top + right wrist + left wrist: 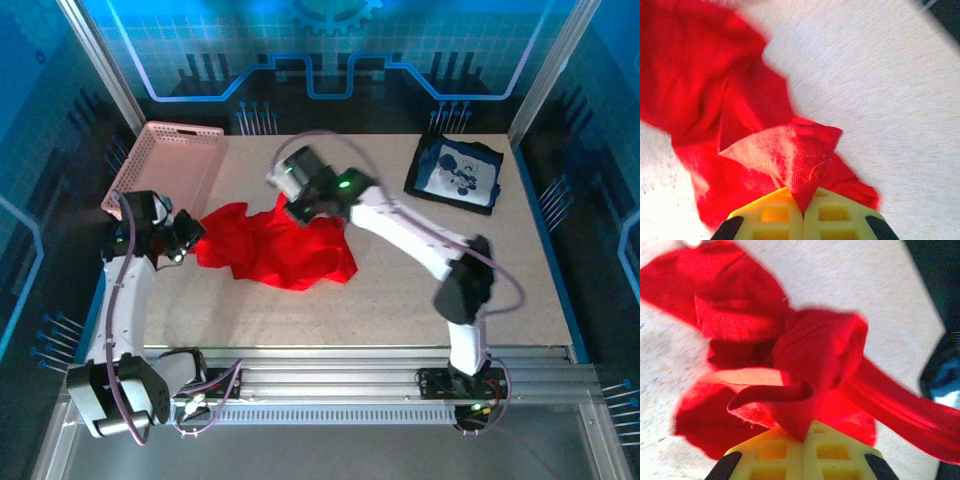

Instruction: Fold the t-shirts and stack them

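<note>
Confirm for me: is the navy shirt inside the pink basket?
No, the navy shirt lies folded on the table at far right, apart from the pink basket at far left.

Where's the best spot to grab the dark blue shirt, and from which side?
Probably its near edge, coming from the arms' side. The navy shirt lies flat as a neat rectangle on the table, so nothing sticks up to pinch. Sliding a finger under that front edge is likely easiest.
</note>
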